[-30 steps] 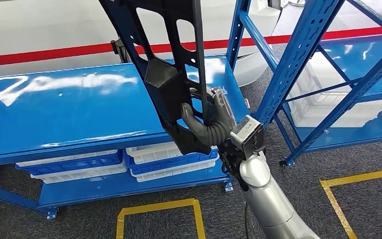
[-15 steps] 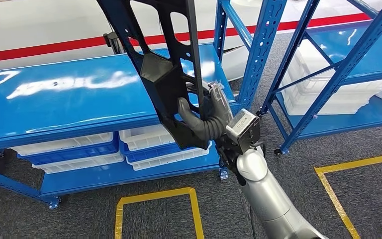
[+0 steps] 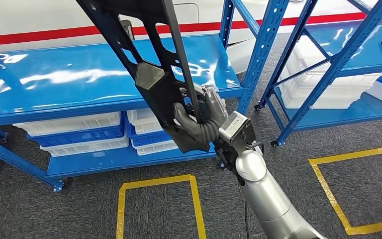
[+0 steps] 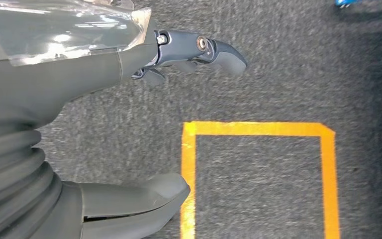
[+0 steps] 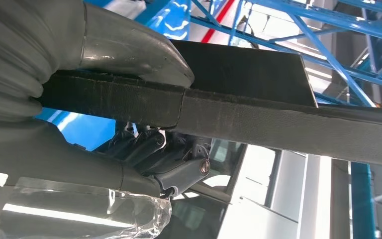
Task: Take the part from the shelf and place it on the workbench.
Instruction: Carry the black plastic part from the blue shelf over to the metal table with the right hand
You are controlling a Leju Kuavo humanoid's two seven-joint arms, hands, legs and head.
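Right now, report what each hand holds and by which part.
The right hand grips the black part near its lower end, thumb on one face, fingers behind. The left hand holds nothing.

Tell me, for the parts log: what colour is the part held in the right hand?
Black, seen best in the head view: the part in the right hand.

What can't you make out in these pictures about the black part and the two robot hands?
- Black part: its upper end is cut off by the head view's top edge.
- Right robot hand: its fingers are mostly hidden behind the part.
- Left robot hand: partly cut off by the left wrist view's edge.
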